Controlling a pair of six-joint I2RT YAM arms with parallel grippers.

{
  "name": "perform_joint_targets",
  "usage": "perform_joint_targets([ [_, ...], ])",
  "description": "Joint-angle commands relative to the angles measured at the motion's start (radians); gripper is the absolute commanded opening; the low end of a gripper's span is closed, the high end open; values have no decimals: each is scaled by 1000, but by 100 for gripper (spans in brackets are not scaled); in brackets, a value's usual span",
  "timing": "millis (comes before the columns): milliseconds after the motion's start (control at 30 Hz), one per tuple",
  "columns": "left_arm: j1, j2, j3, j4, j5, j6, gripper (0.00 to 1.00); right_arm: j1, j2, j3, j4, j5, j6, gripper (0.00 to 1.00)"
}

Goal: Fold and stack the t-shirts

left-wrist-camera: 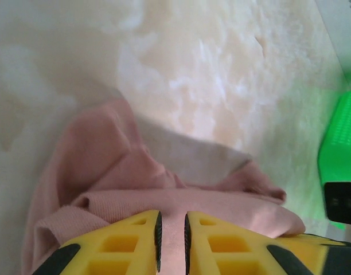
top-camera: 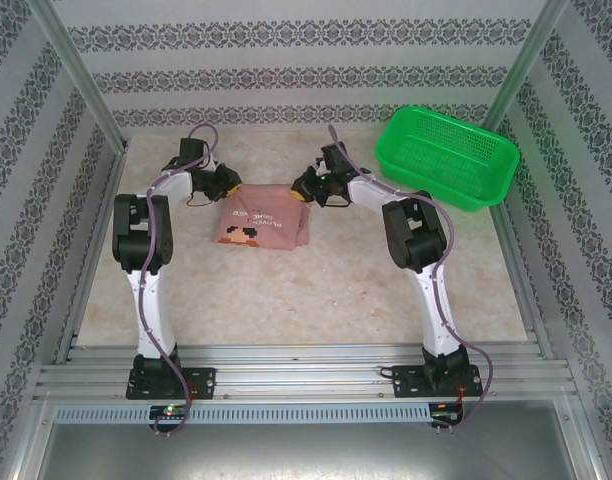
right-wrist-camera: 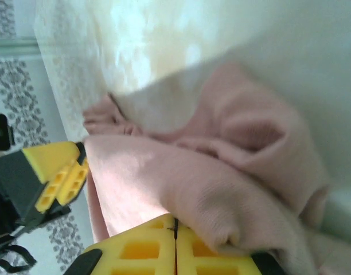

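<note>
The t-shirt (top-camera: 258, 225) lies as a folded block close to the far edge of the tabletop (top-camera: 316, 300), left of the middle between its left and right edges. Its far hem runs between both grippers, and the white text by the print is upside down. The left gripper (top-camera: 226, 183) sits at the shirt's far-left corner, the right gripper (top-camera: 308, 188) at its far-right corner.

In the left wrist view the yellow ribbed fingers (left-wrist-camera: 135, 240) are slightly open over the pink cloth, with a thin strip showing in the slit between them. A dark block cut off at that view's right edge is probably the other gripper. The right wrist view shows its fingers (right-wrist-camera: 135, 252) pressed together with soft knit bunched over them, pinching the raised hem.

Cream marbled tabletop runs open from the shirt to the near edge. The green mesh basket (top-camera: 426, 190) stands well apart in the far right corner.
</note>
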Motion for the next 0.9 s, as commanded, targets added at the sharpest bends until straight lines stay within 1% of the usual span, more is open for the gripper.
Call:
perform_joint_targets([
  [0,30,35,28,46,-67,16,21,-17,69,67,-9,16,29,9],
  [67,48,51,32,74,-66,-6,23,-27,93,103,-40,17,23,9],
  [233,80,70,92,79,-45,-37,28,-50,85,95,-21,24,28,10],
  [300,93,41,105,96,-36,-47,34,-58,57,91,-10,16,17,12],
  [433,146,-59,133,79,-43,-50,39,-91,-65,82,-73,15,-67,20],
  [533,200,-200,39,120,-41,-46,45,-120,-215,28,-159,-3,-177,30],
  [600,229,-324,-62,149,-42,-12,53,-136,-378,-67,-241,30,-292,40],
  [633,236,-397,-126,160,-46,18,58,-142,-474,-138,-292,83,-364,48],
  [700,236,-530,-244,159,-59,102,69,-137,-715,-324,-340,256,-515,72],
  [733,234,-592,-309,148,-70,139,75,-131,-843,-449,-340,382,-575,83],
  [767,233,-644,-383,144,-86,168,81,-130,-968,-581,-327,504,-618,98],
  [800,230,-693,-453,151,-104,190,85,-133,-1050,-681,-300,573,-644,98],
  [833,227,-740,-544,182,-129,206,91,-144,-1158,-819,-255,661,-666,98],
  [867,224,-783,-641,235,-159,212,100,-161,-1257,-942,-210,734,-674,98],
])
